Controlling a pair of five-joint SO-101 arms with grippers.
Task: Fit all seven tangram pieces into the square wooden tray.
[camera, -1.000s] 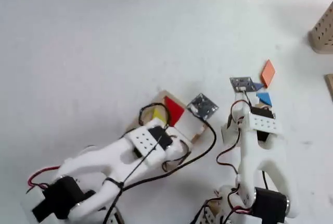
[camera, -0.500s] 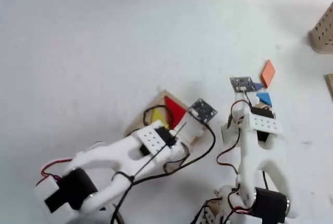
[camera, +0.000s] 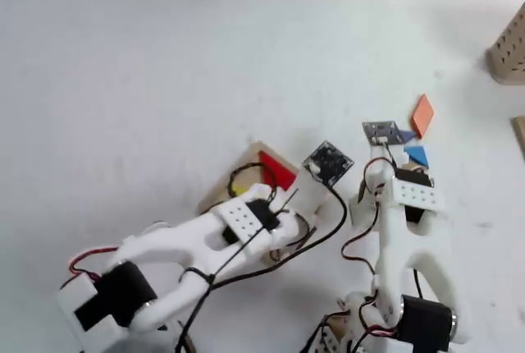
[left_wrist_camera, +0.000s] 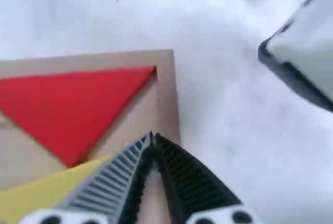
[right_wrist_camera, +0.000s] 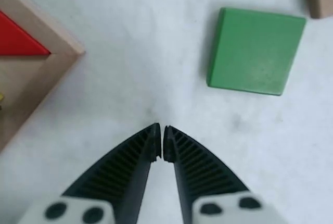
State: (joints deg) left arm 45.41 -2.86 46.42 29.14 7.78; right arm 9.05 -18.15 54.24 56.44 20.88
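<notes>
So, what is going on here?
Two robot arms work on a tangram puzzle. The left end effector, shut and empty, sits at the rim of the tray, beside the red triangle and yellow piece already inside. The right end effector, also shut, hangs over the table near the green square. An orange piece and a blue piece lie outside.
</notes>
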